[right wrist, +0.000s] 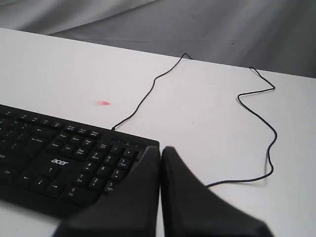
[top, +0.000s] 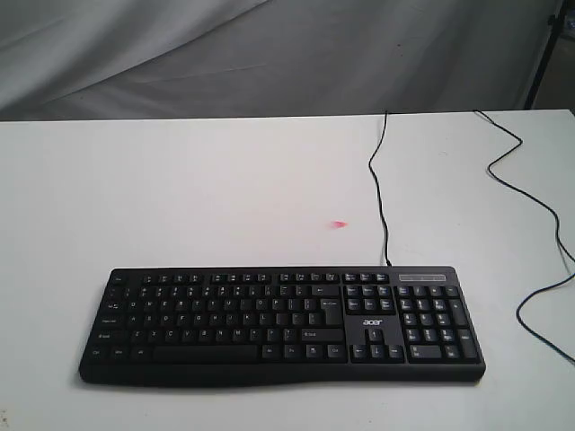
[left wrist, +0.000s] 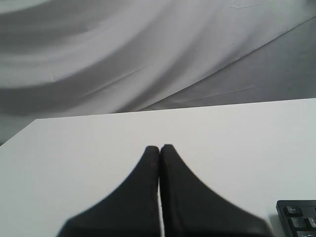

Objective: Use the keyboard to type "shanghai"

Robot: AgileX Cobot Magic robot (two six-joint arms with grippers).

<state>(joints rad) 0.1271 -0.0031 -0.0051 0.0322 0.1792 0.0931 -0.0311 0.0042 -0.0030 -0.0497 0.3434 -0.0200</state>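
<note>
The black keyboard [top: 283, 325] with a white acer logo lies flat near the front of the white table [top: 180, 189], number pad to the right. Its thin black cable [top: 379, 193] runs from the back edge toward the table's far side. Neither arm shows in the exterior view. In the left wrist view my left gripper [left wrist: 160, 147] is shut with nothing in it, over bare table, with only a corner of the keyboard [left wrist: 298, 219] showing. My right gripper [right wrist: 161, 149] is shut and empty, just off the number-pad end of the keyboard [right wrist: 64, 158].
A second black cable [top: 539, 224] snakes across the right side of the table and off its edge. A small pink mark [top: 339, 224] sits on the table behind the keyboard. Grey cloth [top: 269, 54] hangs behind the far edge.
</note>
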